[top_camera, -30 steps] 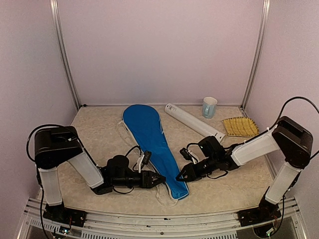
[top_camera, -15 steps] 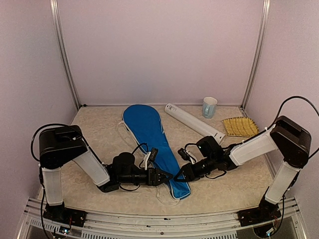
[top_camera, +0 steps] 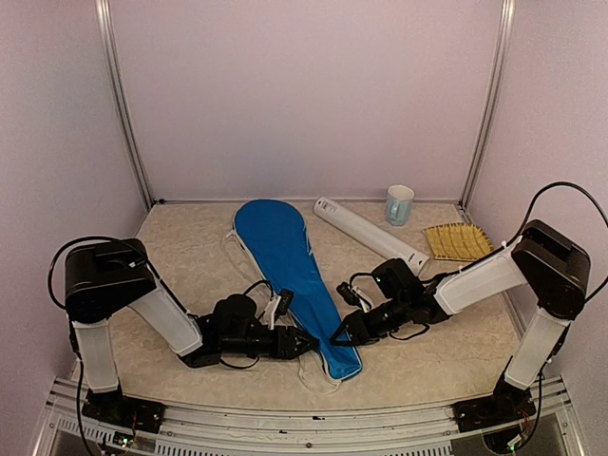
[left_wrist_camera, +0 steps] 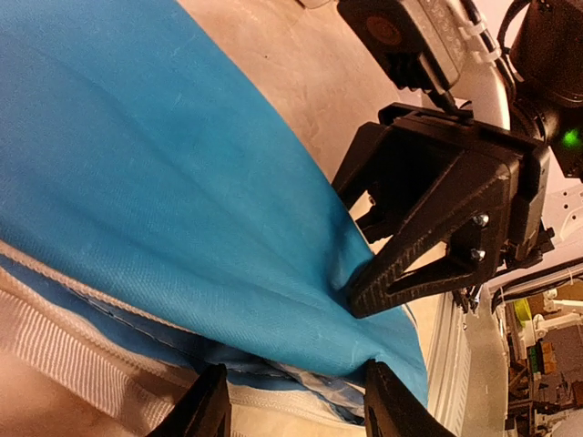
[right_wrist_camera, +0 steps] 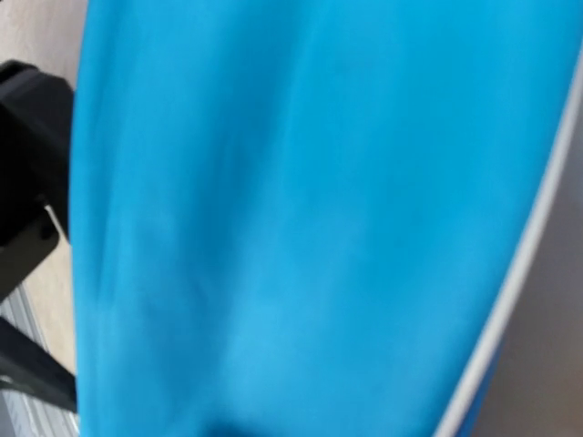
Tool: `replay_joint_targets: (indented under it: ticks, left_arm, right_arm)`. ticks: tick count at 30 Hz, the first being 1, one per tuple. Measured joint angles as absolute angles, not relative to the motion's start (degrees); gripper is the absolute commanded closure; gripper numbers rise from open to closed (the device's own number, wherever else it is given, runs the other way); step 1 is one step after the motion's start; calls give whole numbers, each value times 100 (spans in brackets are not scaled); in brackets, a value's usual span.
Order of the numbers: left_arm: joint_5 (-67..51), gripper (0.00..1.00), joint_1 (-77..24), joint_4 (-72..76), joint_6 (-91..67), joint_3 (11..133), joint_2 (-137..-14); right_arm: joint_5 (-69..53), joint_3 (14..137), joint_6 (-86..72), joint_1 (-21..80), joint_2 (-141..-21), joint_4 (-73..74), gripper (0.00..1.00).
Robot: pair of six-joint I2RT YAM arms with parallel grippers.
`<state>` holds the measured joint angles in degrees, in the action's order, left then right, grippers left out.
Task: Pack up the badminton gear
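— While both arms lie low over the speckled beige table (top_camera: 190,249), where is the blue racket-shaped fabric cover (top_camera: 285,256)?

— Flat on that table, broad end toward the back wall, narrow end toward the arm bases. The long white tube (top_camera: 366,231) lies just beside the cover's broad end, on the right arm's side. The pale blue mug (top_camera: 399,203) and the straw-coloured brush (top_camera: 458,241) sit beyond the tube, well apart from the cover.

— And the right gripper (left_wrist_camera: 360,293)?

— At the cover's narrow end. Its black fingers stand partway apart, tips resting on a pucker of the blue cloth, not closed on it.

— The left gripper (top_camera: 306,344)?

— Facing it, at the same narrow end. Its fingers (left_wrist_camera: 208,410) stand partway apart with the cover's white-trimmed hem between them. I cannot tell whether they press on it.
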<state>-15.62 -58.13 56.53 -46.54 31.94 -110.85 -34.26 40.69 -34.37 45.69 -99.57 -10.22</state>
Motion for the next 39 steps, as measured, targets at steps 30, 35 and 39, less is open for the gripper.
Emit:
replay_joint_targets:
  ticks: [30, 35, 39]
  left_arm:
    - [-1549, 35, -4995, 5041, -4073, 2211, -9218]
    - [-1584, 43, -4257, 4991, -4340, 1844, -9216]
    - [-1610, 41, -3492, 4606, -4329, 2036, -9094]
  right_arm:
    - [-2014, 5013, -2659, 4836, -9800, 504, 56]
    - [-1363, 5739, -2239, 5026, -9802, 1015, 77]
    - [-1238, 6211, -2010, 5177, -9948, 1118, 78]
